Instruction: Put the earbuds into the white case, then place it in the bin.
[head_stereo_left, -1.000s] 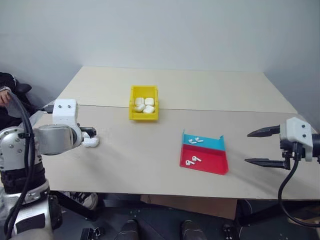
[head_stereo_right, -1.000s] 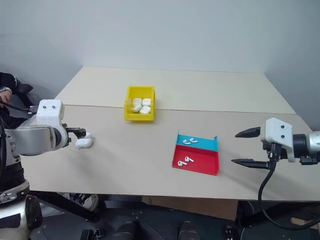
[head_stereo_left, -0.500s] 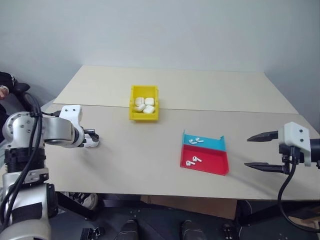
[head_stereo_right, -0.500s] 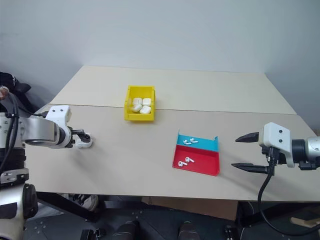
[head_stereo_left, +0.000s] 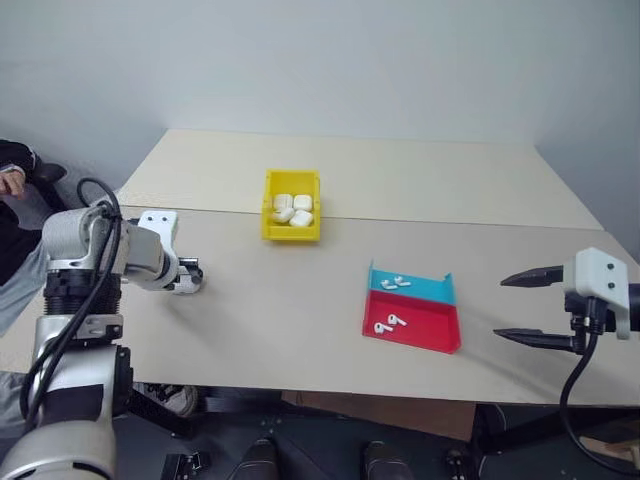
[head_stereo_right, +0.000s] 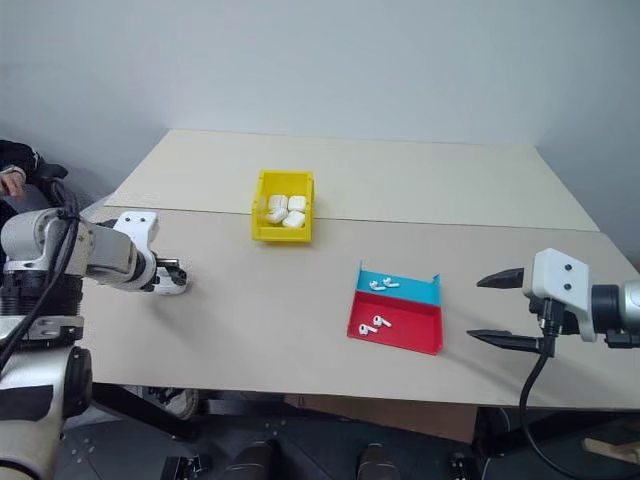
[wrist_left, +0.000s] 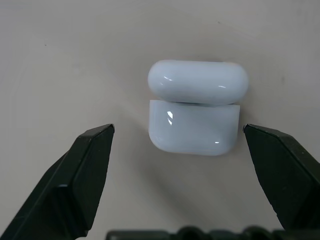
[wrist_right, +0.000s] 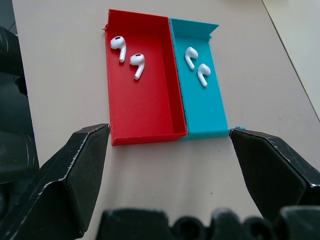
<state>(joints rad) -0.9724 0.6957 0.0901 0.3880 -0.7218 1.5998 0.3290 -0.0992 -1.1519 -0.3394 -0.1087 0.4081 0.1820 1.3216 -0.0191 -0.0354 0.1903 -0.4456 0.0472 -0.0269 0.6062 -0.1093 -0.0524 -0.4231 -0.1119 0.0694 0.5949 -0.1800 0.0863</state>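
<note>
A white case (wrist_left: 194, 125) lies on the table at the left, and its lid (wrist_left: 197, 81) looks flipped back from the body. My left gripper (wrist_left: 177, 130) is open, pointing down at the case with one black finger on each side, not touching it. In the head views the same case (head_stereo_left: 190, 281) sits at the left gripper (head_stereo_left: 188, 277). Two earbuds (wrist_right: 129, 54) lie in the tray's red half and two more earbuds (wrist_right: 196, 64) in its blue half. My right gripper (head_stereo_left: 502, 309) hangs open to the right of the tray. The yellow bin (head_stereo_left: 269, 212) stands at centre back with several white cases (head_stereo_left: 292, 209) inside.
The flat red and blue tray (head_stereo_left: 428, 328) lies right of centre, near the table's front edge. A seam crosses the table under the bin. A person's hand (head_stereo_left: 10, 181) shows at the far left, beyond the table's edge.
My left arm has turned at the wrist and sunk a little, so its gripper now points down over the case. The case, tray, bin and right gripper have kept their places.
</note>
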